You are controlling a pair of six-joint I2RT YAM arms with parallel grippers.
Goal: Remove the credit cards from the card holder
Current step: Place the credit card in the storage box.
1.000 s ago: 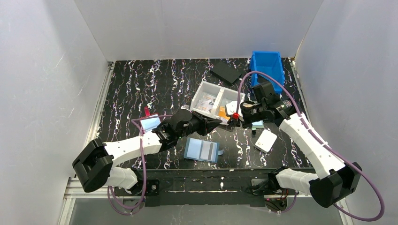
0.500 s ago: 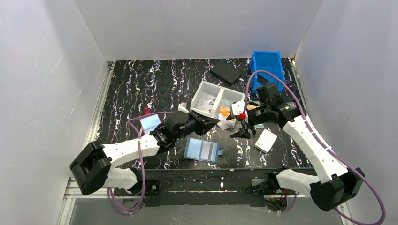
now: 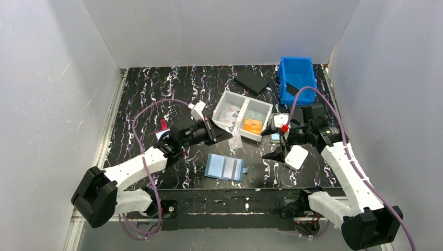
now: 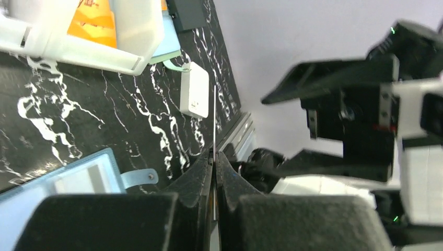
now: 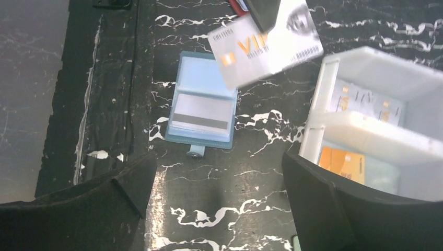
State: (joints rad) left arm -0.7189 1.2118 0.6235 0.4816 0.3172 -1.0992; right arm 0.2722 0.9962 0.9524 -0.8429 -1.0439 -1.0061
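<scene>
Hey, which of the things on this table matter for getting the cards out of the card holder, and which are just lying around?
For the job: card holder, lying open; credit card, pinched in the left claw.
Just lying about: blue bin; black flat piece; small white box.

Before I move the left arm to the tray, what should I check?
1. Left hand shut on the card: ok.
2. Firmness of that pinch: cannot tell; the card is held near one edge.
3. Right hand open, holding nothing, apart from the card: ok.
4. Tray right beside the card, nothing between them: ok.
5. Holder lying open and flat on the table: ok.
6. Holder emptied: not ok; a striped card sits in one pocket.
</scene>
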